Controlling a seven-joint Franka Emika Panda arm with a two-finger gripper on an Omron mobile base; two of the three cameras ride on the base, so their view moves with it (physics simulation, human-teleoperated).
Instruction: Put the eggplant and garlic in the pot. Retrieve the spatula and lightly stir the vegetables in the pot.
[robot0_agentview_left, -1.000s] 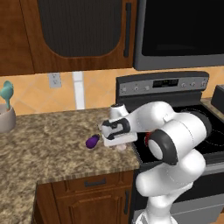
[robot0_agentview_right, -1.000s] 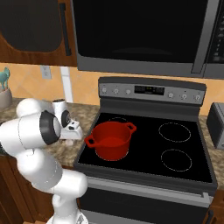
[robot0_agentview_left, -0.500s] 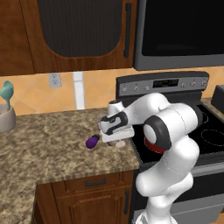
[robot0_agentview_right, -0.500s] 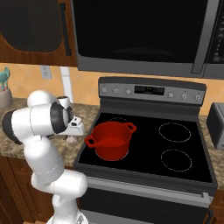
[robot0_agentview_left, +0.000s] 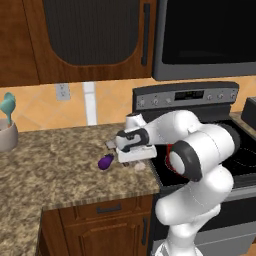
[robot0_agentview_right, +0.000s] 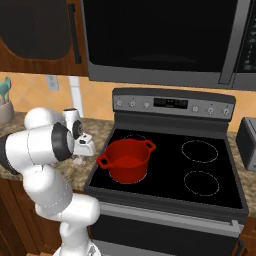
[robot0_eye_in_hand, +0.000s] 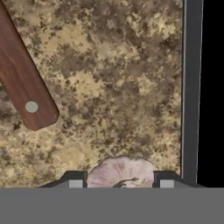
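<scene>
The pale garlic (robot0_eye_in_hand: 121, 168) lies on the granite counter (robot0_agentview_left: 60, 170) close to the stove's edge, and my gripper (robot0_eye_in_hand: 120, 180) is down over it with both fingertips pressed against its sides. From the left base view the gripper (robot0_agentview_left: 132, 161) stands low on the counter with the garlic (robot0_agentview_left: 140, 166) at its tip. The purple eggplant (robot0_agentview_left: 105, 162) lies just left of it, apart. A brown wooden spatula handle (robot0_eye_in_hand: 22, 83) lies on the counter nearby. The red pot (robot0_agentview_right: 127, 160) sits on the stove's front left burner, with nothing visible inside.
A beige holder with a teal utensil (robot0_agentview_left: 7, 131) stands at the counter's far left. The black stovetop (robot0_agentview_right: 200, 175) spreads to the right of the pot. The counter's front edge runs close below the garlic.
The fingers have closed in from wide open onto the garlic's sides. The arm's elbow has swung, while the hand stayed low over the same spot. Eggplant and pot have not moved.
</scene>
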